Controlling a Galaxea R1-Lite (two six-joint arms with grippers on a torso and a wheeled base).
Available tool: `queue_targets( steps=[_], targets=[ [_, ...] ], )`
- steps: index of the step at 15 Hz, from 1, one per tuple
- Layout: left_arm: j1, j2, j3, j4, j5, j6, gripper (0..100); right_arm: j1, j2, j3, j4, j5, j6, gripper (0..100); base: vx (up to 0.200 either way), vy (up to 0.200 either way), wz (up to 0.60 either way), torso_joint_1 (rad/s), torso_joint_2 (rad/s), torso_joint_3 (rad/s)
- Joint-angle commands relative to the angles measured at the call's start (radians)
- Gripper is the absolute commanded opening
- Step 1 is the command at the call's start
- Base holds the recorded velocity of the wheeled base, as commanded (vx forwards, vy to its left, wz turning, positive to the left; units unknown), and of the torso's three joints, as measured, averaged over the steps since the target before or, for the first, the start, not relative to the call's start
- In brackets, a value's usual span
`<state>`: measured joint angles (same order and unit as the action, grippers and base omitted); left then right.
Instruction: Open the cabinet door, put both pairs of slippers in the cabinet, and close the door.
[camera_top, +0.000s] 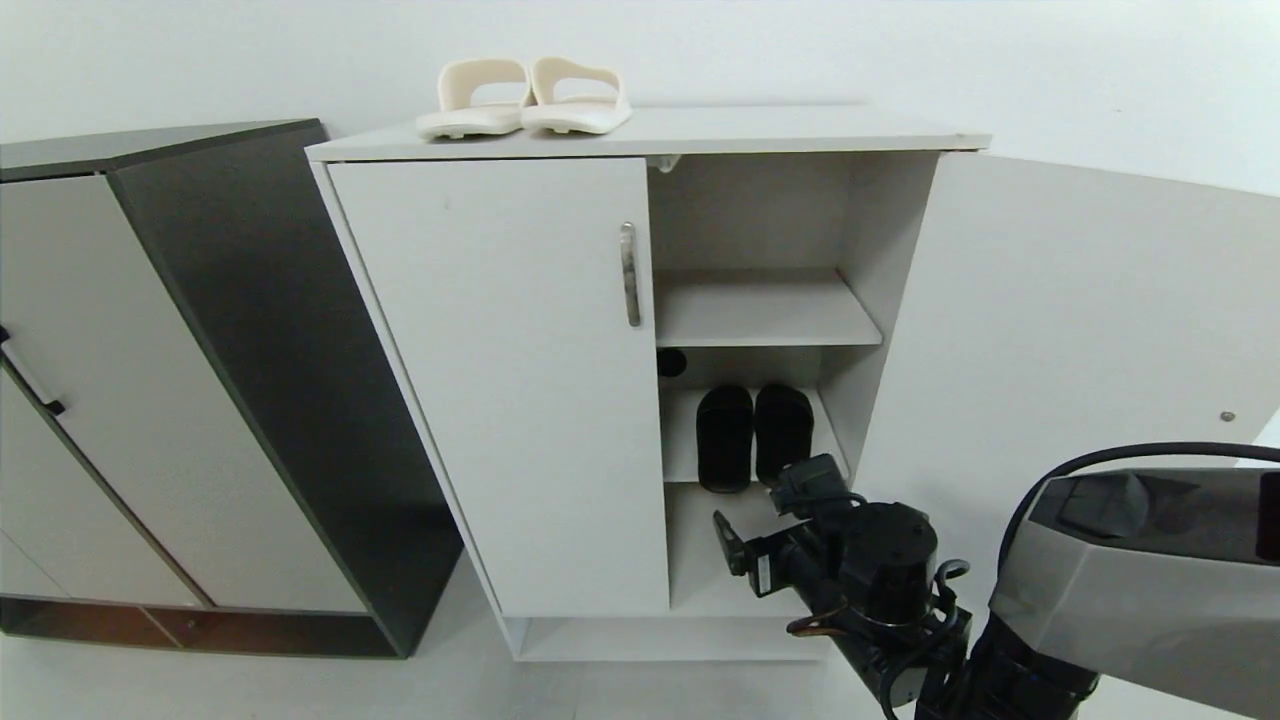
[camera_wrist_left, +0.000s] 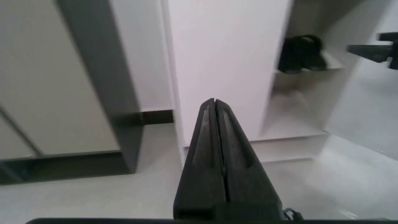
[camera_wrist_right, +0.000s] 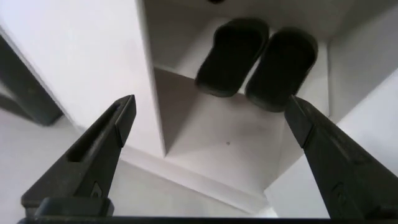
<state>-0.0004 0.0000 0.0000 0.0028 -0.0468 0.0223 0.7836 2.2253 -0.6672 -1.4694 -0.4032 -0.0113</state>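
A cream pair of slippers (camera_top: 525, 97) lies on top of the white cabinet (camera_top: 780, 128). The cabinet's right door (camera_top: 1080, 320) is swung wide open; its left door (camera_top: 500, 380) is closed. A black pair of slippers (camera_top: 752, 433) (camera_wrist_right: 255, 59) (camera_wrist_left: 303, 53) sits side by side on the middle shelf inside. My right gripper (camera_top: 770, 515) (camera_wrist_right: 210, 106) hangs open and empty in front of the lower compartment, just below the black pair. My left gripper (camera_wrist_left: 215, 109) is shut with nothing in it, low and facing the closed left door.
A dark grey cabinet (camera_top: 250, 350) stands close to the white one's left side. The upper shelf (camera_top: 765, 310) holds nothing. A metal handle (camera_top: 629, 273) runs along the closed door's inner edge. Bare floor (camera_top: 300, 690) lies in front.
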Motion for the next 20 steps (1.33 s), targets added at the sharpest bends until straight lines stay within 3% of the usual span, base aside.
queue_targets(
  steps=[1, 4, 13, 20],
  targets=[
    [0.000, 0.002, 0.000, -0.001, -0.001, 0.001, 0, -0.001, 0.010, 0.005, -0.008, 0.001, -0.001, 100, 0.000, 0.200, 0.00, 0.002, 0.00, 0.007],
    [0.000, 0.002, 0.000, -0.001, -0.001, 0.001, 0, -0.003, 0.020, 0.040, -0.072, 0.081, -0.006, 100, 0.000, 0.200, 0.00, 0.002, 0.00, 0.005],
    [0.000, 0.002, 0.000, -0.001, -0.001, -0.001, 0, -0.006, 0.039, 0.054, -0.101, 0.086, -0.029, 100, 0.000, 0.200, 0.00, 0.001, 0.00, 0.004],
    [0.000, 0.002, 0.000, -0.001, -0.001, 0.001, 0, -0.006, 0.040, 0.054, -0.101, 0.087, -0.044, 100, 0.000, 0.000, 0.00, 0.000, 0.00, 0.000]
  ],
)
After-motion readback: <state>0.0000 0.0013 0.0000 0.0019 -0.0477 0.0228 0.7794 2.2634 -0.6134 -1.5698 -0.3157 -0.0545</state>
